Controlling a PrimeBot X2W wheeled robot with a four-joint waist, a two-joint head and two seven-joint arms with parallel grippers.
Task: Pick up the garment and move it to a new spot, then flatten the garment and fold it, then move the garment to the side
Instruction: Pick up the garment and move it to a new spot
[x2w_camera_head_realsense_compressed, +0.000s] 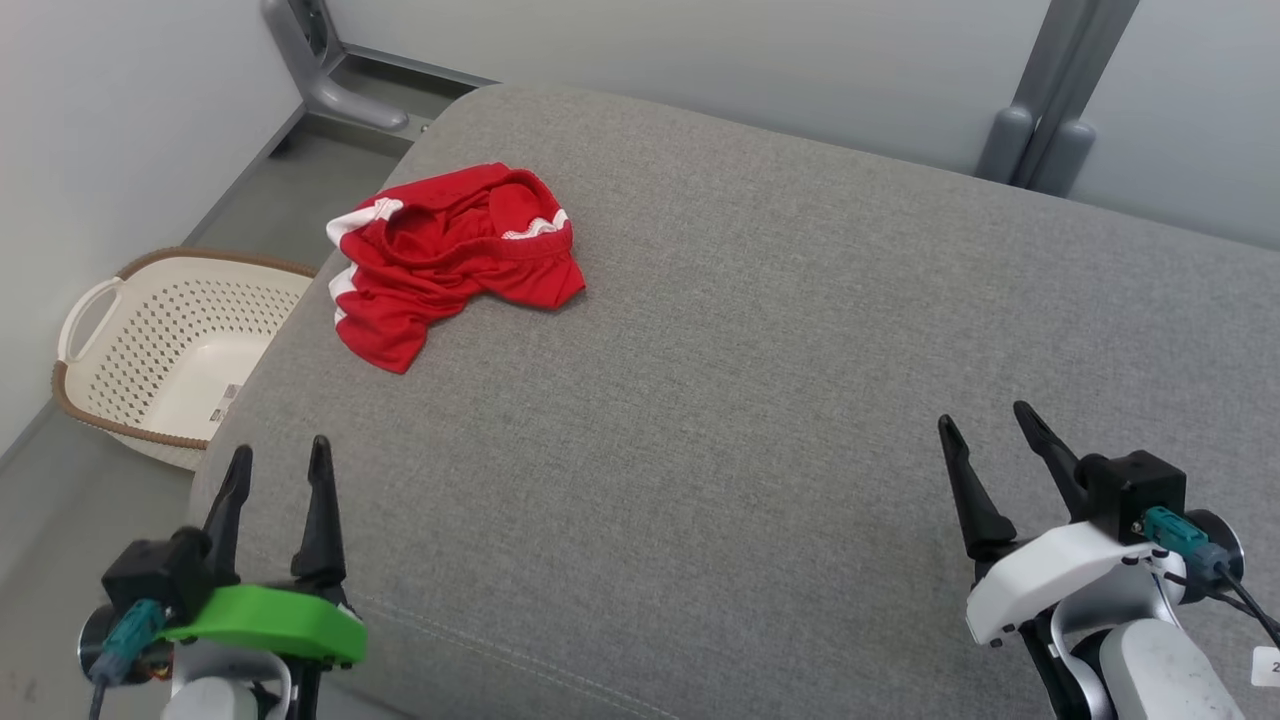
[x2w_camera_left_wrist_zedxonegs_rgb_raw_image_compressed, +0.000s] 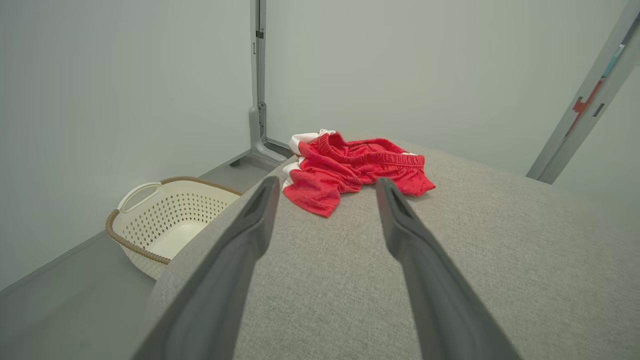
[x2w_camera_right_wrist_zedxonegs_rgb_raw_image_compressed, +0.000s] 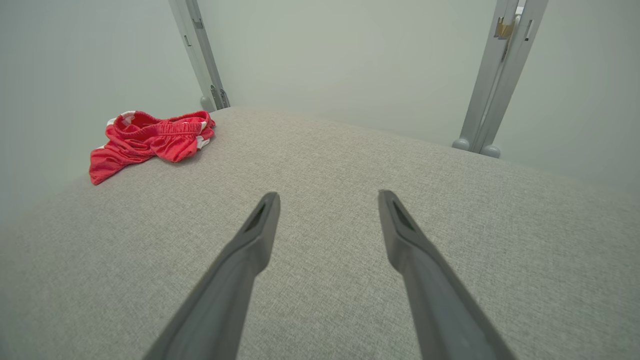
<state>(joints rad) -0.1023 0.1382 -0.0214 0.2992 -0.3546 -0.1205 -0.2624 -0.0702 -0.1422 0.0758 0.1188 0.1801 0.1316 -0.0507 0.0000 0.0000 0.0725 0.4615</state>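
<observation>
My left gripper (x2w_camera_head_realsense_compressed: 280, 450) and right gripper (x2w_camera_head_realsense_compressed: 984, 418), fingers spread wide and empty, hover over the grey cushion (x2w_camera_head_realsense_compressed: 750, 350); red shorts (x2w_camera_head_realsense_compressed: 450, 255) lie crumpled far left.

Cream perforated laundry basket (x2w_camera_head_realsense_compressed: 150, 330) on the floor (x2w_camera_head_realsense_compressed: 45, 520), nine o'clock of a grey cushion (x2w_camera_head_realsense_compressed: 760, 420); metal post (x2w_camera_head_realsense_compressed: 1050, 100) at one o'clock.

The basket (x2w_camera_head_realsense_compressed: 150, 340) is partly hidden behind the edge of the grey cushion (x2w_camera_head_realsense_compressed: 750, 400), and its label (x2w_camera_head_realsense_compressed: 228, 398) is too small to read. The crumpled red garment (x2w_camera_head_realsense_compressed: 450, 255) hides its own lower layers. A white tag (x2w_camera_head_realsense_compressed: 1266, 665) is cut off at the right edge.
</observation>
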